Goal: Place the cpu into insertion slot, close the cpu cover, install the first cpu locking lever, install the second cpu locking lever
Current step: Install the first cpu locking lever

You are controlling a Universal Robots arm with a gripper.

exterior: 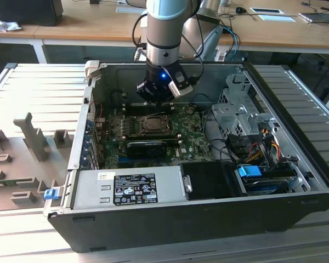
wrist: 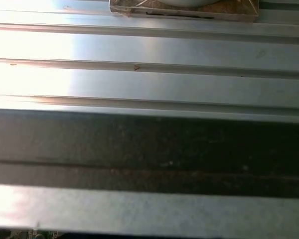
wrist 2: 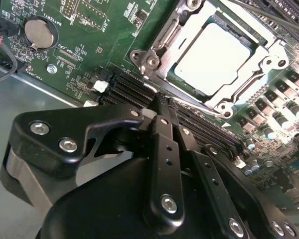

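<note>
Closest to the second wrist camera, the gripper (wrist 2: 162,107) is hanging just over the green motherboard (wrist 2: 89,40), its black fingers (wrist 2: 164,149) drawn together to a narrow tip with nothing between them. That tip is sitting at the near edge of the silver frame, beside the long black memory slots (wrist 2: 134,87), which suggests the arm is working at the socket's edge rather than carrying anything.

Just beyond the tip, the cpu (wrist 2: 214,57) is lying flat in the insertion slot (wrist 2: 157,52), its pale metal top showing through the window of the cpu cover (wrist 2: 239,92). The cover is lying down over the chip, so seating and closing look done; whether either locking lever is latched is too hard to tell.

Farther off on the board, a round coin battery (wrist 2: 37,32) is sitting in its holder, with tiny white lettering near it that I will not read off.

In the exterior view, the gripper (exterior: 160,97) is reaching down into the open computer case (exterior: 296,164), above the socket (exterior: 152,125). The power supply (exterior: 126,186) at the front is carrying a white-and-black label, its print too small to make out.
</note>
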